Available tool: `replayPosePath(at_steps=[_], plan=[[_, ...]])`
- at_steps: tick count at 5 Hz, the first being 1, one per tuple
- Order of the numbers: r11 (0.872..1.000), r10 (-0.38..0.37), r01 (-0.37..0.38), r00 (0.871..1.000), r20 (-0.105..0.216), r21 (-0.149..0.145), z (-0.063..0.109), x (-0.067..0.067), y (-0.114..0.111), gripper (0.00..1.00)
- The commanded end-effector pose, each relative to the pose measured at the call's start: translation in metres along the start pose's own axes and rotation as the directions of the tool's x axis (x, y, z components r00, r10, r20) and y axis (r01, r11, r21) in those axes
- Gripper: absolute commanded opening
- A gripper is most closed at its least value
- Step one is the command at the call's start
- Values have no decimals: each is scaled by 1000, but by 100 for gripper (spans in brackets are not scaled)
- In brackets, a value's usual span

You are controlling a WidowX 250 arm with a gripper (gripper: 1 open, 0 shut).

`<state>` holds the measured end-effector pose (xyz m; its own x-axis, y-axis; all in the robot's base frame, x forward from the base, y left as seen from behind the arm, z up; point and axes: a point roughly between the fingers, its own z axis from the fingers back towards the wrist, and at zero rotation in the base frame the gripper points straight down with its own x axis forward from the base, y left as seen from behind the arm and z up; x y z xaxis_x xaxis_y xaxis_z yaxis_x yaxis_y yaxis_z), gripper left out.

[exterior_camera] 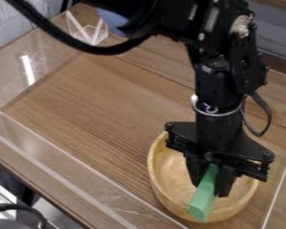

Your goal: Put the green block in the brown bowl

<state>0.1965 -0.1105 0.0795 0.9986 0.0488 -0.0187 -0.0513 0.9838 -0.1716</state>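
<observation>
At the 5 o'clock corner of the bench (97, 107) we see the bowl (164, 174), a round, light-brown wooden dish with a thick rim, and directly over its hollow hangs the black arm (223, 63), pointing straight down. Its hand (217, 172) is clamped tight on the block (206, 195), a bright green bar, gripping it by the top end. The block hangs nearly upright, tilted a little, its lower end toward 7 o'clock of the hand. That lower end juts over the bowl's near rim, covering part of it in view; we cannot tell whether it touches the wood. The fingers (232, 173) are dark and partly hide the upper part of the block, so we see only its lower half clearly. The bench itself is brown wood grain, with a clear glossy sheet (38, 134) running along its 9 o'clock and 7 o'clock sides. Black cables (74, 31) loop across the 12 o'clock edge behind the arm. The rest of the bowl's hollow that we can see, toward 9 o'clock of the block, is bare wood.
</observation>
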Motion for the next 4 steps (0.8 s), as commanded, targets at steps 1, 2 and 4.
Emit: replayPosePath(at_steps=[1,2,4], plan=[[1000,8,-8,1000,19,-17,3,5,0,0],[1000,12,-11,1000,12,-18,0,6,0,0],[1000,19,-19,1000,1,-17,-4,8,-1,0]])
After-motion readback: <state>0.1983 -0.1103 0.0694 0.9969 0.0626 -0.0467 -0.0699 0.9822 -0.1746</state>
